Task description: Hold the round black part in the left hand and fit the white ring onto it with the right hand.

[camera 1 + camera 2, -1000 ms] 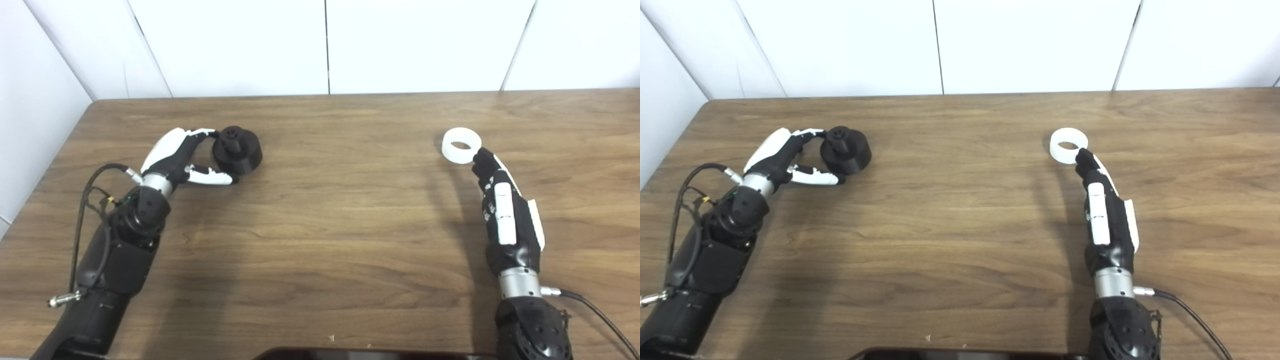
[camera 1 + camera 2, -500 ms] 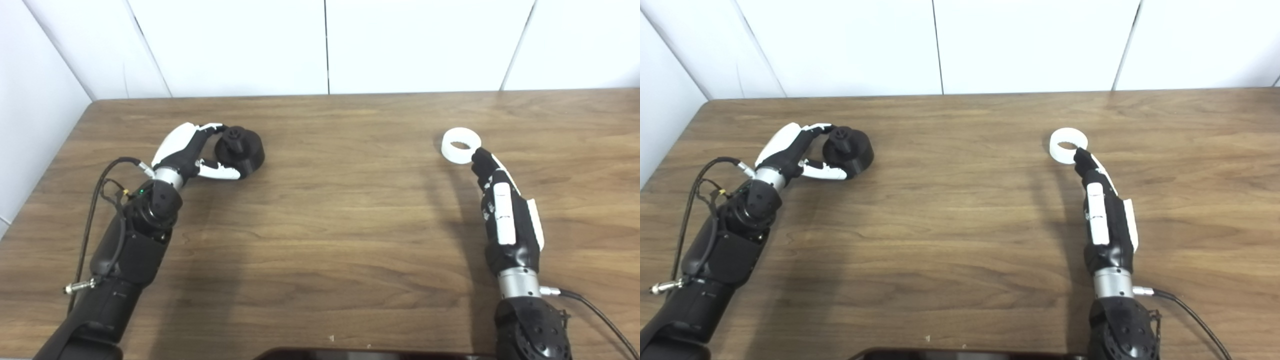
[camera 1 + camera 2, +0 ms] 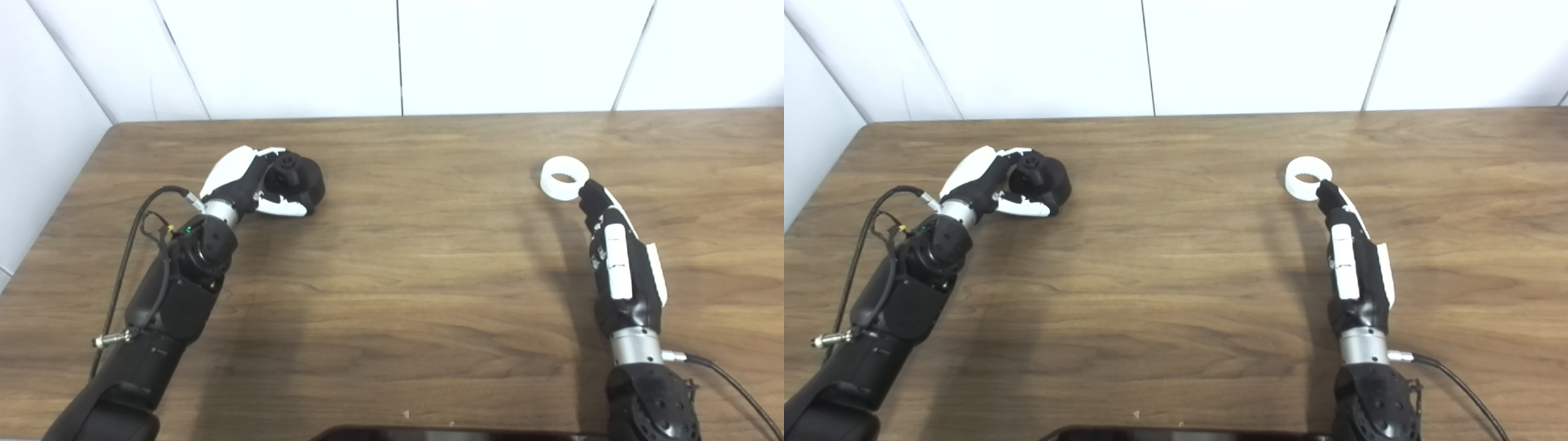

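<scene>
White ring (image 3: 564,178) looks light, rigid; we aren't holding it, right hand (image 3: 618,257) unclosed, left hand (image 3: 245,184) cupping black part (image 3: 297,180).

The brown wood-grain table (image 3: 416,257) has a smooth, faintly shiny finish. The round black part (image 3: 301,179) looks like matt plastic, and the white ring (image 3: 564,178) like matt, smooth plastic. A polished metal cuff (image 3: 636,346) gleams at the right wrist.

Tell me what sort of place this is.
Probably a robot test bench: a bare wooden table boxed in by plain white panels, holding only a round black part and a white ring.
</scene>
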{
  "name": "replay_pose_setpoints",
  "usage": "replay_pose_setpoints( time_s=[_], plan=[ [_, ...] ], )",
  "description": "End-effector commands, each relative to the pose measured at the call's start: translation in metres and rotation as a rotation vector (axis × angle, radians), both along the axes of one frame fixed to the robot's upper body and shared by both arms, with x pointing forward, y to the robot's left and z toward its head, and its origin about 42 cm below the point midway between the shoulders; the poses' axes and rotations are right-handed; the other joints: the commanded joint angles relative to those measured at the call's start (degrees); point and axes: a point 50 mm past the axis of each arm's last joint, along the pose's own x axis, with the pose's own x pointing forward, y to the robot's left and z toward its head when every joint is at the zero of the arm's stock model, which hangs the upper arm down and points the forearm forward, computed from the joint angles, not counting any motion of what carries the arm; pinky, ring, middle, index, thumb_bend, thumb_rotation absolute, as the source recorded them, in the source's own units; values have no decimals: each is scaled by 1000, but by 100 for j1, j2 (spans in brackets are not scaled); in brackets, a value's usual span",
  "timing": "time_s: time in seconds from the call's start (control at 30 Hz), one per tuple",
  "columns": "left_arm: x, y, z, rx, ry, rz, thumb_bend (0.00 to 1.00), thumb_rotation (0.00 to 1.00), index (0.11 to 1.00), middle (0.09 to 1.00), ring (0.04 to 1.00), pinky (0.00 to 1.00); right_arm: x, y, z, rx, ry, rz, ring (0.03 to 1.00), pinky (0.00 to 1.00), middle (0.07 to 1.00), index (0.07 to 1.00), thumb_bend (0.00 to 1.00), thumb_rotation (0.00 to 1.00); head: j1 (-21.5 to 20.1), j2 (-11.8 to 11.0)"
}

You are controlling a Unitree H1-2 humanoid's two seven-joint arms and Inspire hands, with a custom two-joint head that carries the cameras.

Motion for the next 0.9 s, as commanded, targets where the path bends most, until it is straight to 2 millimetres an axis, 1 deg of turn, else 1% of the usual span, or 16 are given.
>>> replay_pose_setpoints(
  time_s=[0.0,0.1,0.17,0.5,0.57,0.67,0.87],
  plan=[
    [16,4,35,24,-122,-13,925,261,785,946,986,875,-16,2,-17,24,34,-9,942,1000,897,870,512,885,8,7],
    [14,4,35,28,-128,-17,902,268,751,946,987,879,-16,1,-16,25,34,-9,941,1000,899,872,500,887,18,14],
    [13,4,36,29,-132,-19,875,253,722,945,990,885,-15,1,-17,26,33,-7,947,1000,902,876,504,884,24,22],
    [8,6,35,19,-141,-11,842,193,643,933,1000,897,-12,1,-17,20,34,9,950,1000,906,885,511,886,62,21],
    [7,7,35,19,-147,-11,837,180,631,926,1000,897,-12,2,-17,17,33,13,948,1000,904,884,516,884,55,24],
    [5,8,34,10,-161,-10,826,171,611,919,999,895,-11,3,-17,12,33,19,948,1000,906,889,490,897,57,29],
    [0,7,35,10,-177,-15,826,164,609,913,998,910,-10,3,-16,-2,32,19,944,1000,902,888,508,919,57,47]
  ],
)
